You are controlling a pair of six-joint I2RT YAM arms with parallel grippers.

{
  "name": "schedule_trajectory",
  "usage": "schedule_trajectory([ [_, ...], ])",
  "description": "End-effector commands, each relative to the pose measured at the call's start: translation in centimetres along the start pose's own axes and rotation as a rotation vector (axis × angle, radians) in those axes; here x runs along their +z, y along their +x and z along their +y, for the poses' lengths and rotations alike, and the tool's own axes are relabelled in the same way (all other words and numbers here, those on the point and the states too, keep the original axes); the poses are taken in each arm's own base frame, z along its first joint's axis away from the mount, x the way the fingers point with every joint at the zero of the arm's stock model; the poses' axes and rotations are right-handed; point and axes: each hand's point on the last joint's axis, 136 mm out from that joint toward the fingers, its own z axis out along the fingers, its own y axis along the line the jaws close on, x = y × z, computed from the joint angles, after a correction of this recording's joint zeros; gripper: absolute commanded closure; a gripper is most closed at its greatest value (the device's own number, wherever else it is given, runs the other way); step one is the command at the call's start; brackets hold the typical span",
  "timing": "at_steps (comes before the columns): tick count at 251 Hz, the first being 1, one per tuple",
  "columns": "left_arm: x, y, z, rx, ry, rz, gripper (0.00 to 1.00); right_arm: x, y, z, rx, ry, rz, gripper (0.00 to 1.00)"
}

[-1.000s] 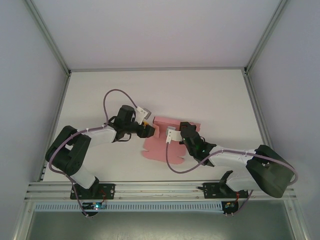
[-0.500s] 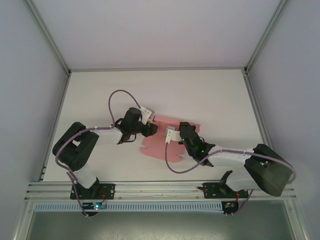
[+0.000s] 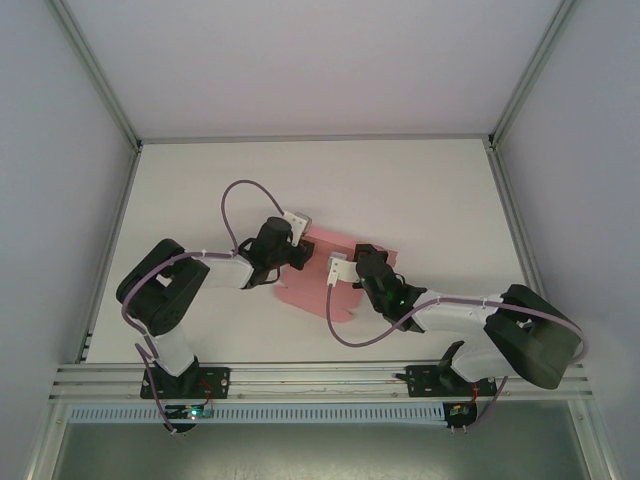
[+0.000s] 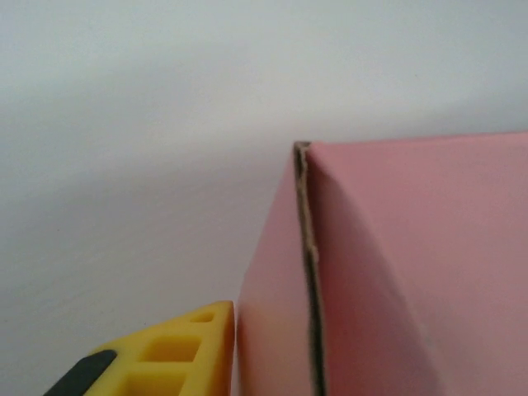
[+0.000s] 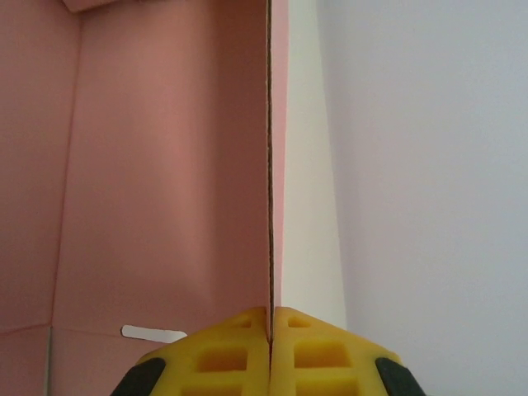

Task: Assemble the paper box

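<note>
The pink paper box [image 3: 312,290] lies partly folded in mid-table, between the two grippers. My right gripper [image 3: 362,257] is at the box's right side. In the right wrist view its yellow fingers are shut [image 5: 270,318] on an upright wall of the paper box [image 5: 165,165], seen edge-on. My left gripper [image 3: 299,256] is at the box's left side. The left wrist view has one yellow finger [image 4: 165,355] touching the outer face of a raised wall of the paper box [image 4: 396,272]. The card hides the other finger.
The white table [image 3: 430,190] is bounded by a metal frame [image 3: 310,138], with grey walls around it. A narrow white slot [image 5: 153,333] is cut in the box floor near my right fingers. Purple cables loop over both arms.
My left gripper has moved up against the box's left wall. My right gripper has barely moved.
</note>
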Motion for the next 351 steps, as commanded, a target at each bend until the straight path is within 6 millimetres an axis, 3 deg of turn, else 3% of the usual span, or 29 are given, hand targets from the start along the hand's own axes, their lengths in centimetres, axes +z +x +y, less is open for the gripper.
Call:
schedule_trajectory([
  [1, 0.2, -0.4, 5.0, -0.078, -0.251, -0.021, 0.76, -0.4, 0.7, 2.9, -0.028, -0.1, 0.007, 1.0],
  [46, -0.2, 0.9, 7.9, -0.177, -0.426, 0.018, 0.74, -0.8, 1.4, 3.3, -0.017, -0.118, 0.029, 1.0],
  [140, -2.8, 3.0, 11.9, -0.28, -0.711, 0.037, 0.75, -1.1, 2.9, 3.9, -0.014, -0.135, 0.1, 1.0],
  [223, -4.4, 4.6, 13.8, -0.316, -0.873, 0.063, 0.73, -1.4, 3.5, 3.5, 0.003, -0.128, 0.137, 1.0],
  [257, -5.0, 4.8, 14.2, -0.324, -0.91, 0.065, 0.8, -1.5, 3.7, 3.3, 0.007, -0.124, 0.146, 1.0],
  [282, -4.7, 4.4, 13.9, -0.291, -0.882, 0.068, 0.75, -1.6, 3.5, 3.2, 0.011, -0.123, 0.14, 1.0],
  [316, -2.0, 3.1, 10.5, -0.245, -0.612, 0.051, 0.66, -1.4, 3.3, 3.1, 0.02, -0.124, 0.132, 1.0],
  [351, -1.1, 1.7, 7.5, -0.21, -0.417, 0.022, 0.51, -1.2, 2.9, 3.2, 0.021, -0.133, 0.114, 1.0],
])
